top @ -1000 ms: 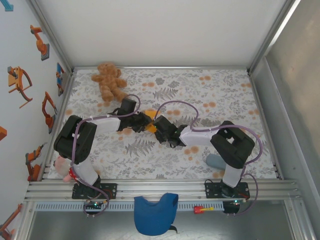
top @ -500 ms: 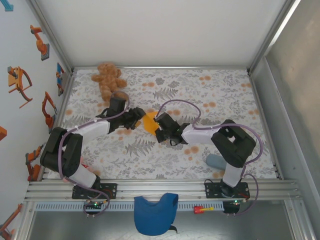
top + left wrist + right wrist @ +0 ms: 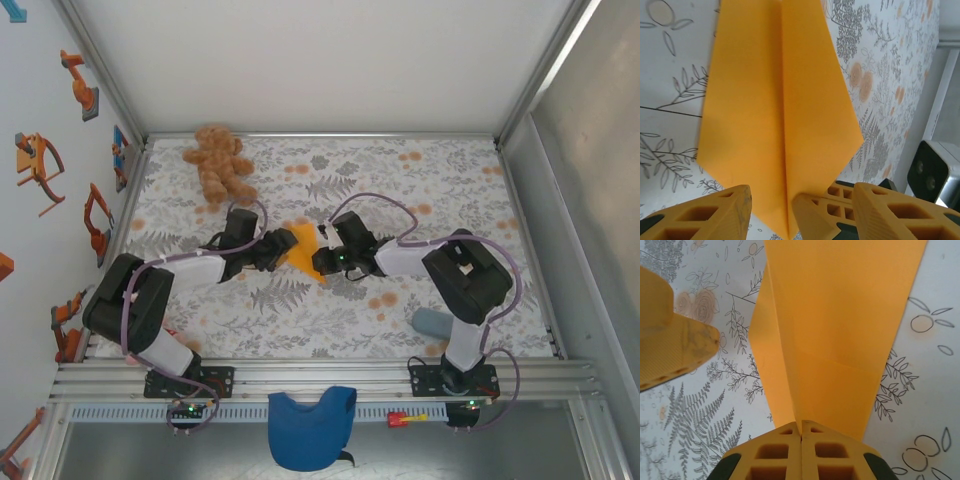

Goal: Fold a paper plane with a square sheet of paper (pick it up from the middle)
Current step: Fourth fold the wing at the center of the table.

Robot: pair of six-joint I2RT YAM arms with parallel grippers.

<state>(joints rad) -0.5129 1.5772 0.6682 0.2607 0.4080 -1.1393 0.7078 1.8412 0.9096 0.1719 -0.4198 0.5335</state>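
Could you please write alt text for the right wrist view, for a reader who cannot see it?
The right gripper has its fingers shut on the creased orange paper plane, seen against a floral tablecloth. The left gripper's finger shows at left, apart from the paper.

Lab robot cell, aluminium-profile rail [image 3: 320, 378] along bottom of frame, white panel walls [image 3: 320, 60] at top, robot-arm stickers [image 3: 40, 165] on left wall, floral-print tabletop [image 3: 450, 180] at centre.
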